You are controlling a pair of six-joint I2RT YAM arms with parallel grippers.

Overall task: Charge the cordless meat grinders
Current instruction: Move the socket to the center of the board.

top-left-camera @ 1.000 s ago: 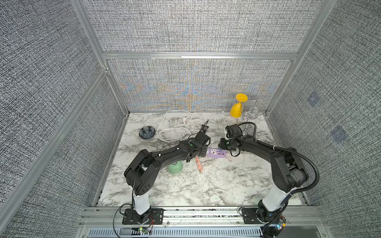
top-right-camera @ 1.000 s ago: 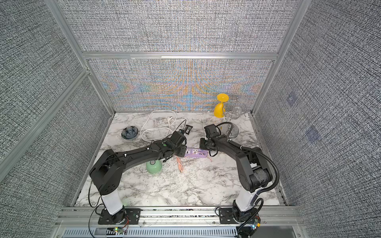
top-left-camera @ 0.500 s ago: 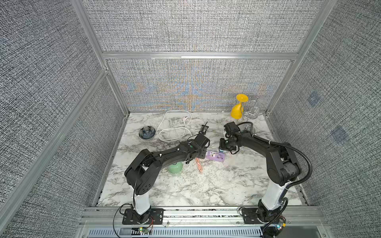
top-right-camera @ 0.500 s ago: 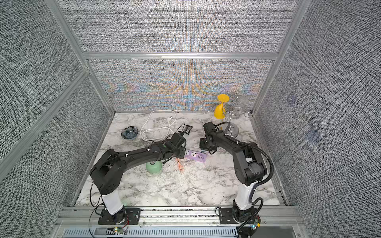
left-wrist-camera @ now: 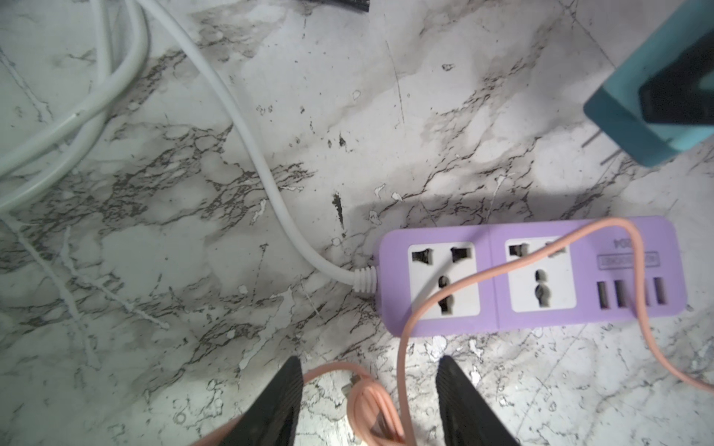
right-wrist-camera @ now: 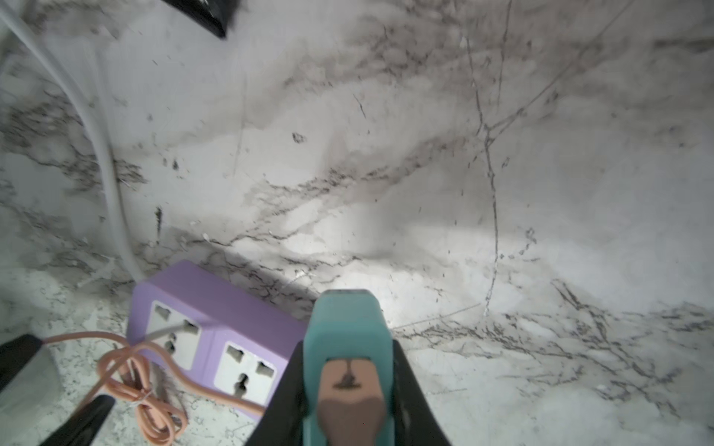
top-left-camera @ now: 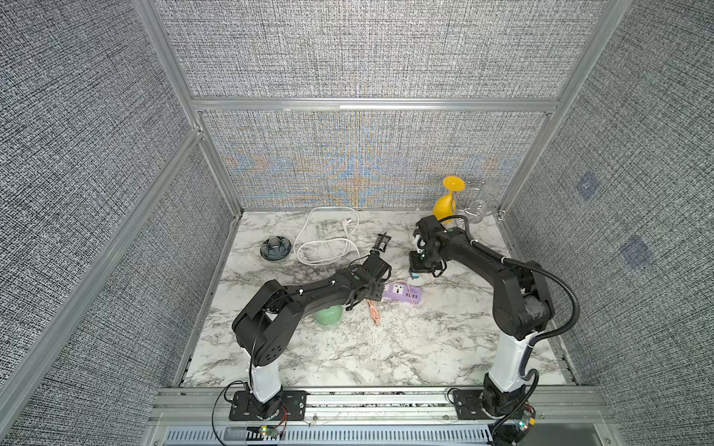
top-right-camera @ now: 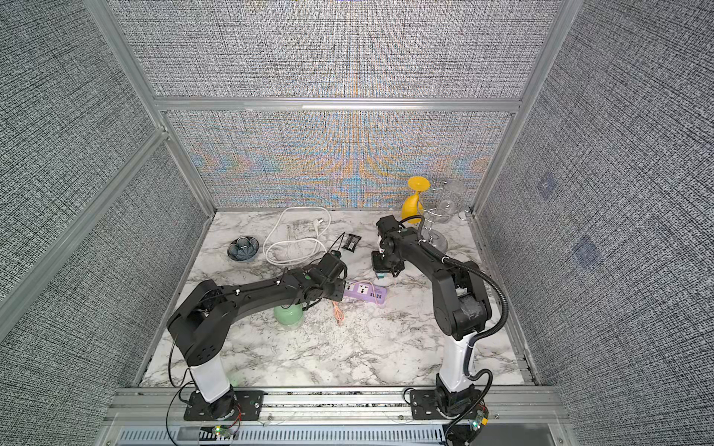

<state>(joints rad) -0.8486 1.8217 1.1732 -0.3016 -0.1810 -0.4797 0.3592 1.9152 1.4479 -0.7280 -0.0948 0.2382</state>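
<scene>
One cordless meat grinder (top-left-camera: 328, 317), mint green, stood on the marble table (top-left-camera: 386, 347) beneath the left arm, apparently not yet connected. The right gripper (right-wrist-camera: 347, 367) was clamped on a teal charger (left-wrist-camera: 637, 112), held in the air just beside the purple power strip (left-wrist-camera: 390, 251), prongs outside any socket. The left gripper (left-wrist-camera: 371, 386) hung spread and empty over a pink cable (left-wrist-camera: 402, 370) trailing across both sockets, likely in the way. A white cord (left-wrist-camera: 247, 146) and dark bowl (top-left-camera: 275, 247) lay beyond.

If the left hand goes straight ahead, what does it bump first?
The left hand would likely hit the pink cable right at its tips, then the purple strip; depth is unclear.
</scene>
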